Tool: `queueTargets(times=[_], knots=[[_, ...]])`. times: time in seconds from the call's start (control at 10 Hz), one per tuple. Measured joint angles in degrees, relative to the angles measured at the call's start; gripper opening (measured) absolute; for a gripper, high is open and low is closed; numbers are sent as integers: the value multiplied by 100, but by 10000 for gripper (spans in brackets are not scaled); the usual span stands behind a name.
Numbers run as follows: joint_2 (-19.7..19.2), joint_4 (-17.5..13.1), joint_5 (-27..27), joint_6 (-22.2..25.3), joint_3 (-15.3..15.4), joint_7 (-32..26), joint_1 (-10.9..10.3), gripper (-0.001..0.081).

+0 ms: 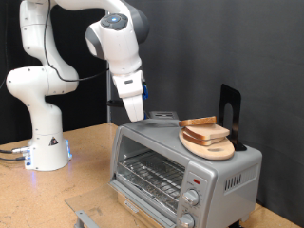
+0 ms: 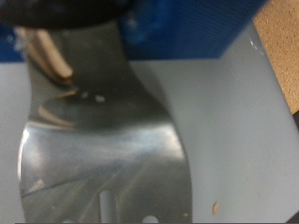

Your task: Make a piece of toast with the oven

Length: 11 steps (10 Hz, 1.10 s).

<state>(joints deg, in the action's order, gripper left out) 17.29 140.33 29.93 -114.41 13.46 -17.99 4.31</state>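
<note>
The gripper (image 1: 134, 112) hangs just above the oven (image 1: 180, 166), over the end of its top farthest from the knobs, apparently carrying a flat metal spatula (image 2: 98, 154) whose blade fills the wrist view — the jaws stand about a third open. The piece of toast (image 1: 201, 123) lies uppermost on a small pile of slices on a round wooden plate (image 1: 214, 148), on the oven's top above the knobs. The glass door is open, the rack behind it bare. Bread like this is likely light, soft and crumbly — better lifted from beneath its flat underside than pinched at the crust.
</note>
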Motion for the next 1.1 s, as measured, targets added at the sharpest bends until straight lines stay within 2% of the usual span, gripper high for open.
queueTargets(times=[0.5, 1.1], knots=[[-210, -33, 75, -424, 252, 674, -1, 263], [-442, -59, 111, -769, 388, 858, -1, 263]])
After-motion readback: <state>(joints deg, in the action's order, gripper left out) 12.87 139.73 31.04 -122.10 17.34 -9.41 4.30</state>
